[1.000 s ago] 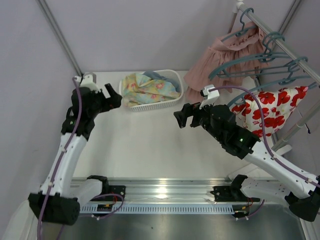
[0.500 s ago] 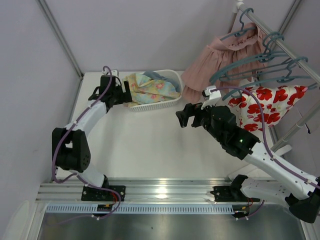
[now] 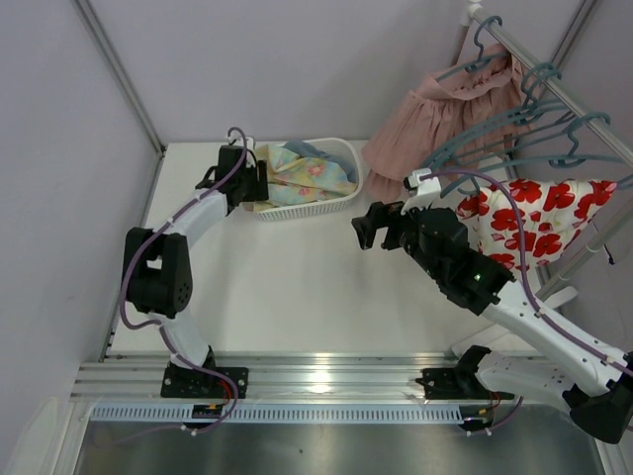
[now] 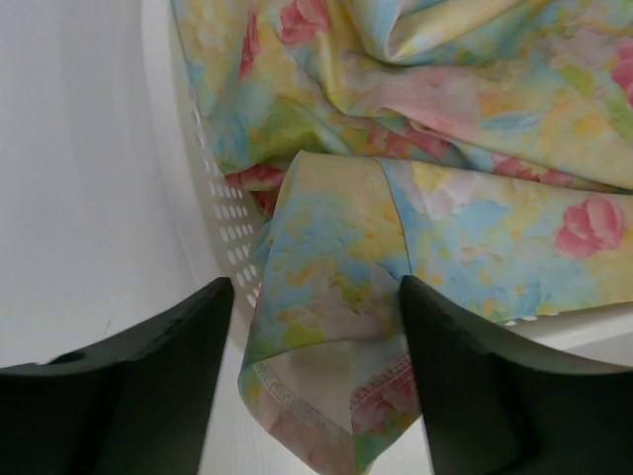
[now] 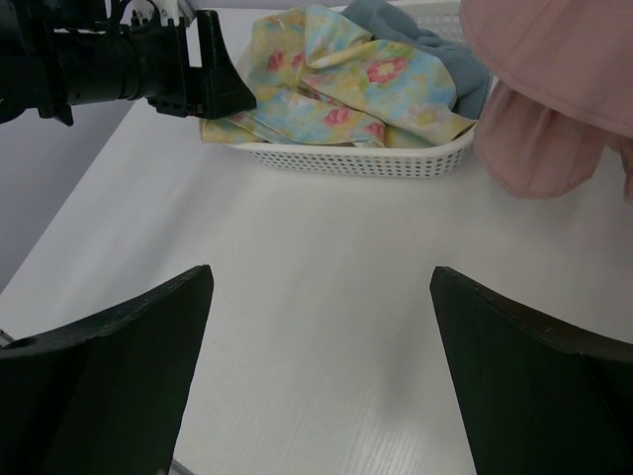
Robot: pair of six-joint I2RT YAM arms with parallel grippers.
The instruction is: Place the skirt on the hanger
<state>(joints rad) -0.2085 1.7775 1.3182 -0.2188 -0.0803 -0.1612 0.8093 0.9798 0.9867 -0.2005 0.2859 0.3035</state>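
Observation:
The skirt (image 3: 297, 176), pastel yellow, green and blue with pink flowers, lies bunched in a white basket (image 3: 341, 203) at the back of the table. One hemmed corner hangs over the basket's left rim (image 4: 223, 213). My left gripper (image 4: 315, 297) stands open there, one finger on each side of that corner of the skirt (image 4: 326, 327). My right gripper (image 3: 368, 226) hovers open over bare table, right of the basket, with nothing between its fingers (image 5: 148, 336). Several teal hangers (image 3: 539, 79) hang on the rail at upper right.
A dusty-pink pleated skirt (image 3: 435, 114) and a white garment with red flowers (image 3: 534, 218) hang on the rail beside the right arm. A grey-blue cloth (image 5: 425, 30) lies under the skirt in the basket. Walls close in left and back.
The left arm has reached forward to the basket's left end, and its jaws have narrowed around the skirt's hanging corner. The right arm has barely moved.

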